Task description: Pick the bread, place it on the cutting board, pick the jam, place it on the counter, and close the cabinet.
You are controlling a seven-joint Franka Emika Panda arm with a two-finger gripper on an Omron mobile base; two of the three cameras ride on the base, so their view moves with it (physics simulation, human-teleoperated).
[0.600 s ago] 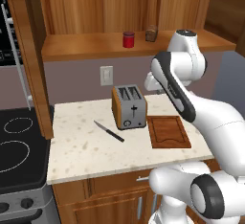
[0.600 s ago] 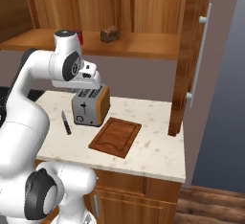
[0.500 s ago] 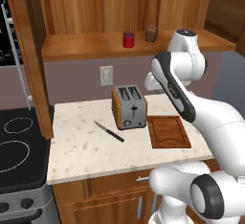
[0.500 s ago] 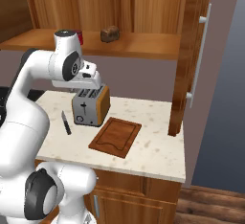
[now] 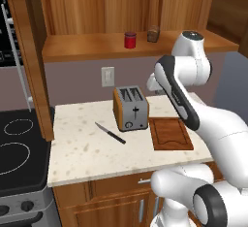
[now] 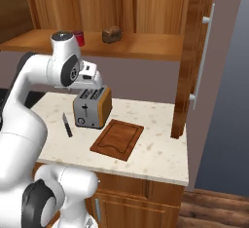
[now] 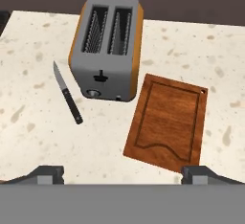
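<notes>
Above the surface [image 7: 28,122], the released, empty end effector [image 7: 122,174] hangs; reaching up for the bread [image 5: 153,34] could topple the jam [image 5: 130,40].

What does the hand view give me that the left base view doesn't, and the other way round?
Hand view alone: the open gripper, its fingertips spread wide above the counter. Left base view alone: the jam and the bread on the cabinet shelf, plus the stovetop. Both: toaster, knife, bare cutting board.
</notes>
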